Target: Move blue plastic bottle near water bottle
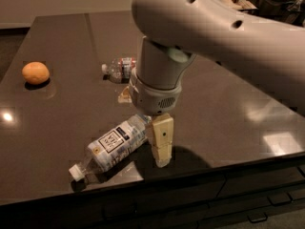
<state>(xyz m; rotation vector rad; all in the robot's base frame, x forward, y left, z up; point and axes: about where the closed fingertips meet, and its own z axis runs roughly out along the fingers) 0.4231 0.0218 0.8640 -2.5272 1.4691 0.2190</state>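
Observation:
The blue plastic bottle [113, 146] lies on its side near the front edge of the dark table [62, 37], white cap pointing front-left. The water bottle [119, 67] lies on its side farther back, mostly hidden behind my arm. My gripper [161, 144] hangs down right beside the base end of the blue plastic bottle, its cream finger close to or touching the bottle; I cannot tell which.
An orange [35, 73] sits at the far left of the table. The small tan thing by the arm, between the two bottles, is my gripper's other finger. The table's front edge runs just below the blue plastic bottle. Cluttered items stand at the back right.

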